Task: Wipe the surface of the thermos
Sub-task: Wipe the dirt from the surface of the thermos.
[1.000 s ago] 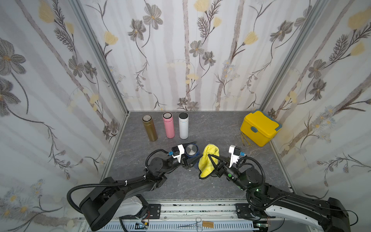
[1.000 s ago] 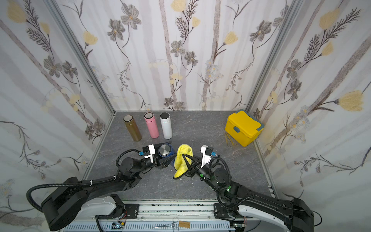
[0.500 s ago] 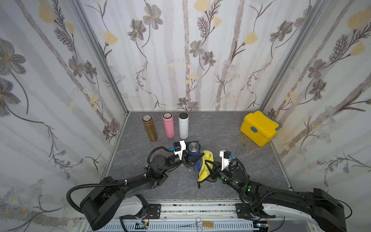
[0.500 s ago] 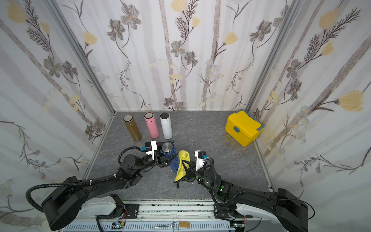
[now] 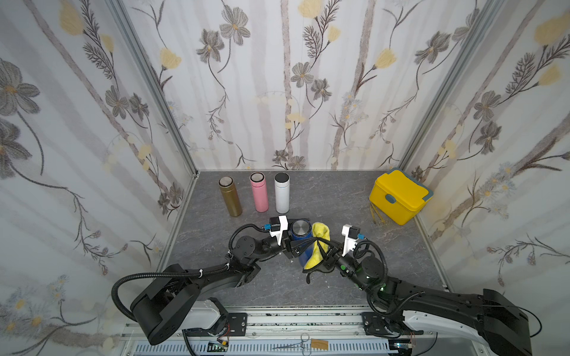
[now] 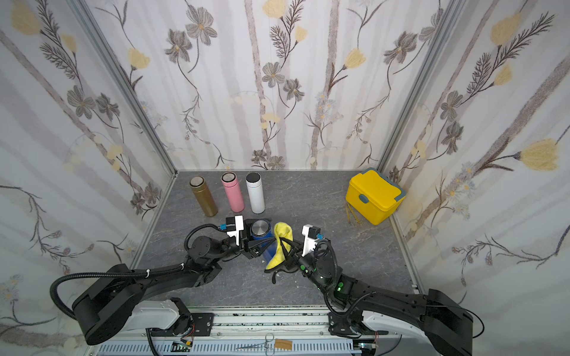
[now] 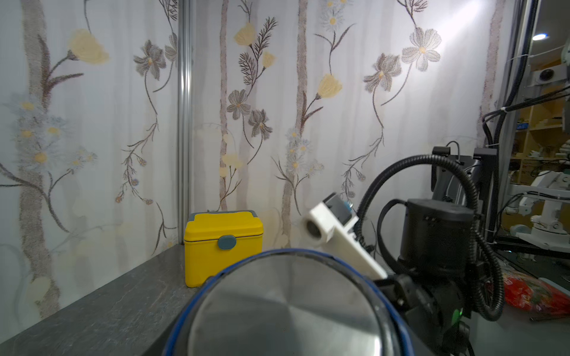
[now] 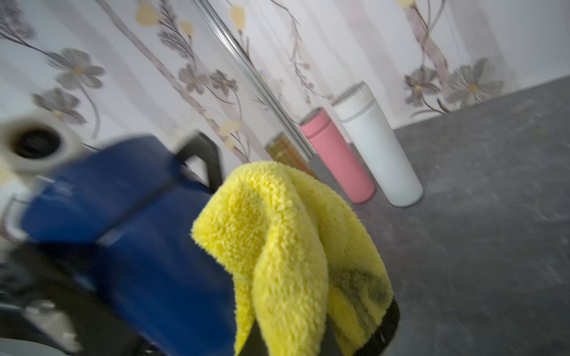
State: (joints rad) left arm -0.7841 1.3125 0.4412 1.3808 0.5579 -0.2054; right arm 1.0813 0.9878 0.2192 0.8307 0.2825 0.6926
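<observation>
Jaws of the left gripper clamp the blue thermos above the worktop, steadying it for wiping. Jaws of the right gripper pinch the yellow cloth against its side.

Two black arms on white bases, corrugated black cable loops, white wrist camera mounts, green status light near right wrist
</observation>
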